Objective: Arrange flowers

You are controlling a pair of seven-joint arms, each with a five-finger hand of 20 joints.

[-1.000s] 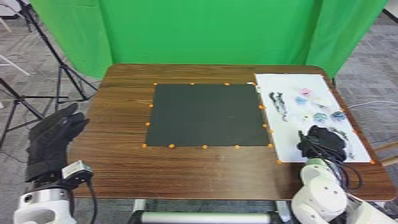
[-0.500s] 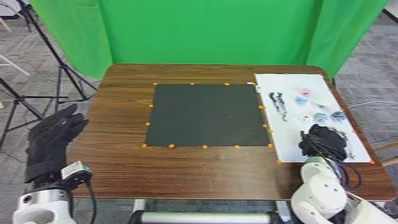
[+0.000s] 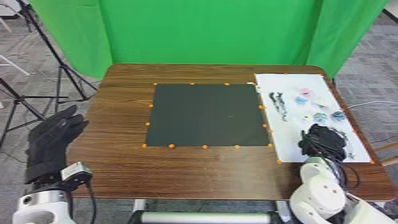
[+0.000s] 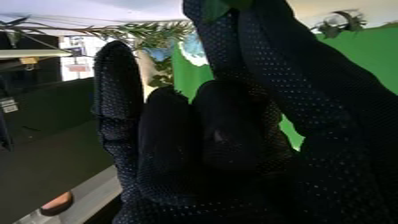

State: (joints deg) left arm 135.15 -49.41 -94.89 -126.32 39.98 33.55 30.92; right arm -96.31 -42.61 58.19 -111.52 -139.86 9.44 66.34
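Looking down, in the head view, on a brown wooden table (image 3: 204, 175). Backing the far edge of the table with a green curtain (image 3: 204, 32). Laying a dark square mat (image 3: 207, 115) on the middle of the tabletop. Placing a white sheet (image 3: 289, 82) to the right of the mat, along the table's right side. Extending the left hand (image 3: 51, 140) by the table's left edge, keeping the fingers straight and relaxed, setting the thumb apart, gripping nothing. Positioning the right hand (image 3: 322, 144) over the near part of the white sheet; not revealing clearly whether spread, pressed together or pinching. Setting dark stems (image 3: 279, 106) lengthwise on the sheet, near its left edge.

Arranging blossoms loosely on the sheet beyond the right hand: placing a pink flower (image 3: 306, 92) farthest off, a light blue flower (image 3: 300, 101) just nearer, and a darker blue flower (image 3: 338, 115) toward the sheet's right edge. Showing, in the right wrist view, long leafy foliage (image 4: 133, 31) near a white ruffled blossom (image 4: 193, 50). Overlapping the black glove of the right hand (image 4: 342, 140) there with a green leaf (image 4: 215, 9), leaving uncertain any hold on it. Dotting the mat's border with small orange markers (image 3: 204, 147).
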